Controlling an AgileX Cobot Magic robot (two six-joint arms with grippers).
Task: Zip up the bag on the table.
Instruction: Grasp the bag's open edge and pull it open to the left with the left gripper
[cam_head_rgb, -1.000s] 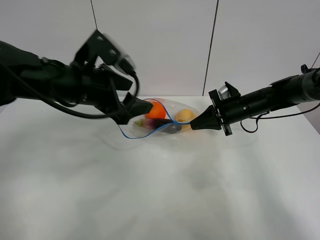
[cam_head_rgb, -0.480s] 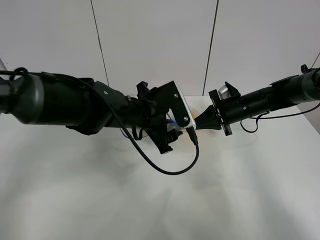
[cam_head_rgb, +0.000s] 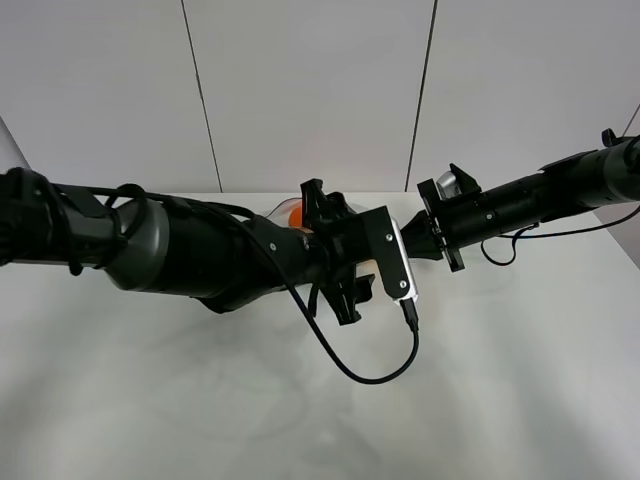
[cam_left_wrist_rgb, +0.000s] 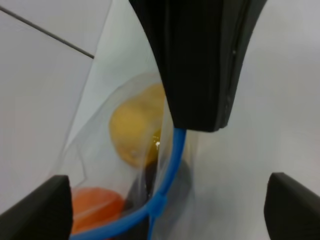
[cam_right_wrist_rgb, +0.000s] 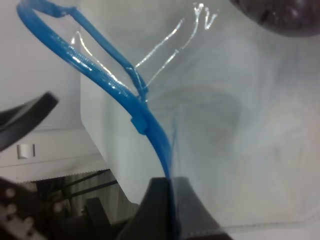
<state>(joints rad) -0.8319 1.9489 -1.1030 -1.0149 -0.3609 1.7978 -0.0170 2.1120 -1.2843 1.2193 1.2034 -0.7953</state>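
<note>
Bag (cam_left_wrist_rgb: 100, 125), clear, with orange fruit (cam_left_wrist_rgb: 95, 207) and yellow fruit (cam_left_wrist_rgb: 135, 130) inside, lies at the far middle of the table (cam_head_rgb: 500, 380), largely hidden behind the left arm (cam_head_rgb: 180, 255) in the high view; its blue zipper strip (cam_right_wrist_rgb: 107, 85) stands partly open in a loop. We see the right gripper (cam_right_wrist_rgb: 169, 200) pinched tight on the strip's right end; the left gripper (cam_left_wrist_rgb: 165, 205) is spread wide just left of it, its fingers (cam_left_wrist_rgb: 37, 207) either side of the strip, gripping nothing.
</note>
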